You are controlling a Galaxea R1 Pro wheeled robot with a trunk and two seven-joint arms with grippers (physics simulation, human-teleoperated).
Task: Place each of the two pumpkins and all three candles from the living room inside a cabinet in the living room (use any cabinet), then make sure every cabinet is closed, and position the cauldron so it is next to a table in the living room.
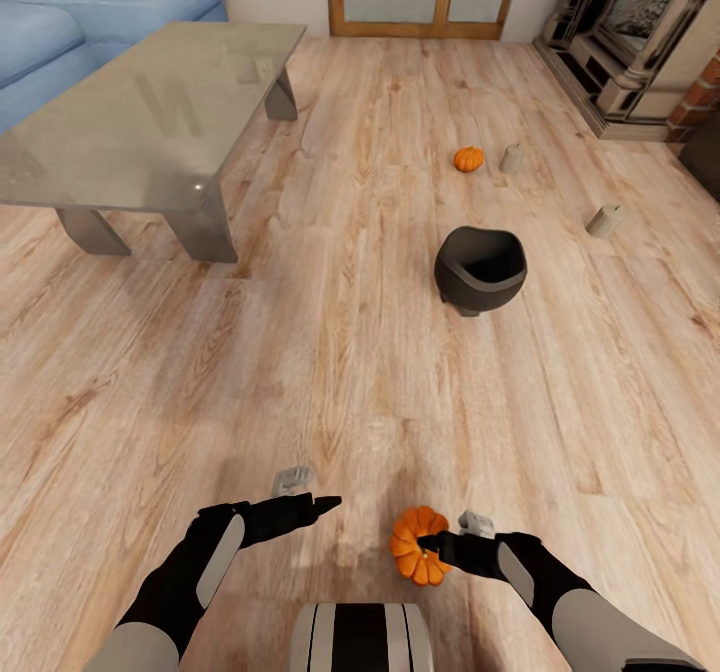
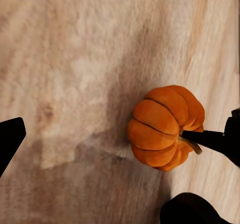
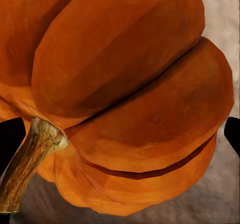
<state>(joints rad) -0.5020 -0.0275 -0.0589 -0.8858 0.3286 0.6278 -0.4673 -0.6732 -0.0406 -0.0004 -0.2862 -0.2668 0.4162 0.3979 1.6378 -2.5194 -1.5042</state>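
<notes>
One pumpkin (image 1: 420,546) gripped in right claw (image 1: 437,544), left claw (image 1: 325,502) empty but open-or-shut unclear, second pumpkin (image 1: 468,159), two candles (image 1: 512,159) and cauldron (image 1: 480,270) still on floor.

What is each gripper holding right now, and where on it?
Right gripper grips a pumpkin around its body, beside the stem. Left gripper holds nothing.

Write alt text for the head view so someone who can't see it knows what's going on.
The right end effector grips an orange pumpkin low over a wood floor, while the left end effector hangs empty beside it. Farther off stand a black cauldron, a second pumpkin, two candles and a glass table.
</notes>
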